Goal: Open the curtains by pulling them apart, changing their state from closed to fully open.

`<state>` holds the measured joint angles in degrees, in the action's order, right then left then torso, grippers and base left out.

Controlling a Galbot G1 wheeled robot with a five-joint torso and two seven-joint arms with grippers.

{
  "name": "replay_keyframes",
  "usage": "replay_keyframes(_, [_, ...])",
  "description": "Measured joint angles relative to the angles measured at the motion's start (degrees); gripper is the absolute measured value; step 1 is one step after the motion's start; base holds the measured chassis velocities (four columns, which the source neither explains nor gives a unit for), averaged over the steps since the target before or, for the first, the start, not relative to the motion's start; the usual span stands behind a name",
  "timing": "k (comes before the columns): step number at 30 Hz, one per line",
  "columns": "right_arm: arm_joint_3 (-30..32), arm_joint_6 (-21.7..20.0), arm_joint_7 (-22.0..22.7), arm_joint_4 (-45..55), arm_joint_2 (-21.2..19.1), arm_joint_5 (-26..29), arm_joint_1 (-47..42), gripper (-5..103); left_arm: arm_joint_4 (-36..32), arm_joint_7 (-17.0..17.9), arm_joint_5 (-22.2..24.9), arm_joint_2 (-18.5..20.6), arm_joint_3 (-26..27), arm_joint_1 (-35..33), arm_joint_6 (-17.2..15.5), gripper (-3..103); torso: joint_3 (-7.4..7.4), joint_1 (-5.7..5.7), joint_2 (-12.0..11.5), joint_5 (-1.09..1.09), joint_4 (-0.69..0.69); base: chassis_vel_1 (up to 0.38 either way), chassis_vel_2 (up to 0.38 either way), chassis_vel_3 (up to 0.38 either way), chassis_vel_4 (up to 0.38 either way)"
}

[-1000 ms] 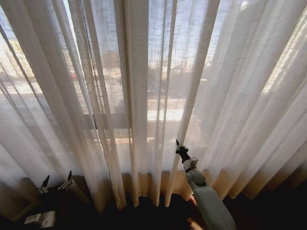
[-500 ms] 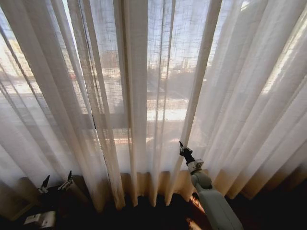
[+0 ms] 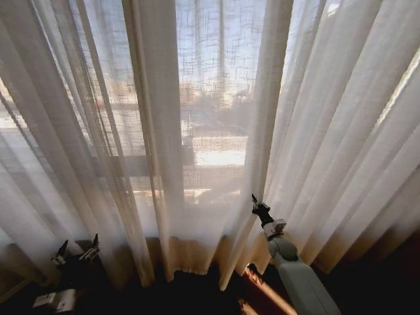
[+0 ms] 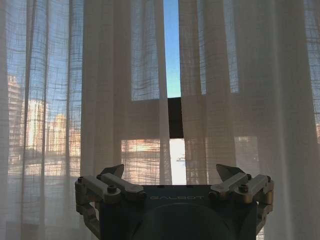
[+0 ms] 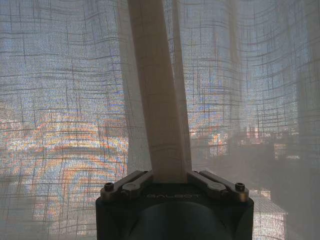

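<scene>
- The right gripper (image 3: 254, 199) stays clamped on a fold of the sheer white-cream floor-length curtains (image 3: 216, 131), now dragged further to its right.
- The fabric left of it is stretched flatter; only a narrow gap shows farther left.
- The left gripper (image 3: 77, 249) waits low, fingers spread, empty.

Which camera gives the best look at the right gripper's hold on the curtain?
The right wrist view: the right gripper is shut on a fold of the curtains. The head view shows it small, low against the fabric. The left wrist view shows the open left gripper instead.
</scene>
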<state>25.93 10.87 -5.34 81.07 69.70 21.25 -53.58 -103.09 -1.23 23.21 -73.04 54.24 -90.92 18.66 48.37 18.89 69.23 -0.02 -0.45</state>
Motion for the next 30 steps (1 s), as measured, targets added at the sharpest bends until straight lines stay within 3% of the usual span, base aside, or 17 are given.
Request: replay_keyframes(30, [1.5,0.6,-0.7,-1.5,-0.4,0.4,-0.1,0,0.0,0.0,0.0,0.0,0.0,0.0,0.0,100,0.01,0.0,0.0,0.03,-0.01,-0.356,-0.349,0.353,0.357])
